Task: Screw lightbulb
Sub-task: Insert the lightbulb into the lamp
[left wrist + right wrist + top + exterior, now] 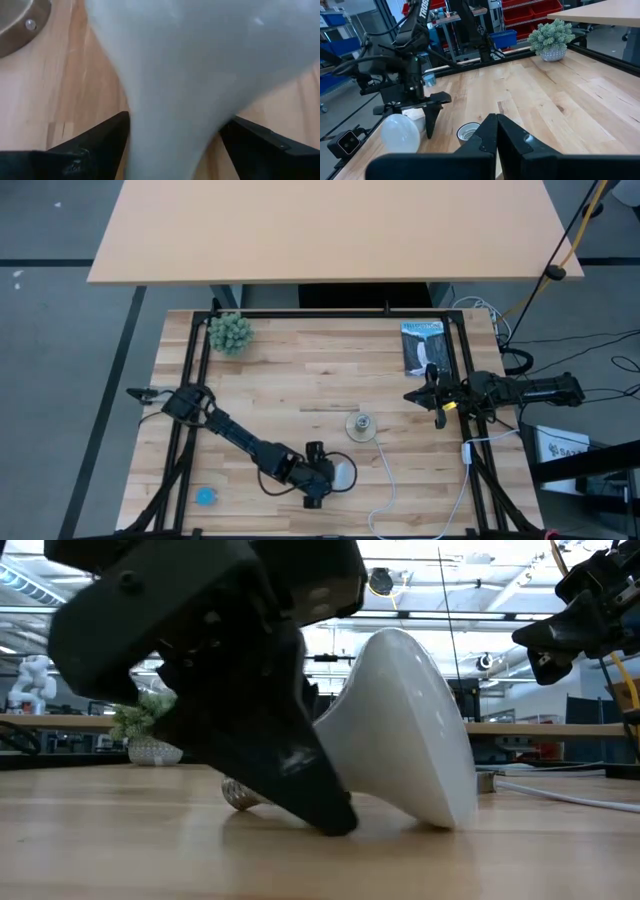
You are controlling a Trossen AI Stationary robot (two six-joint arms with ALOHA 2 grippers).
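The white lightbulb (344,472) lies on its side on the table near the front edge. In the low view its dome (430,760) points right and its grey screw base (236,796) points left. My left gripper (322,475) stands over the bulb's narrow neck, one finger on each side, not yet shut on it. The round socket disc (360,425) with its white cord (388,480) lies just beyond the bulb. My right gripper (436,398) hangs shut and empty above the table's right side. My left gripper straddles the bulb's tapering neck (170,130) with its two fingers (102,142), close to the screw base. The fingers come from above, slanting down, and lie across the bulb. The bulb lies tilted, with its dome rim (455,822) on the table.
A small potted plant (230,332) stands at the far left and a book (422,348) lies at the far right by my right gripper. A blue round thing (205,496) lies near the front left. A black frame (330,313) runs along the table's edges.
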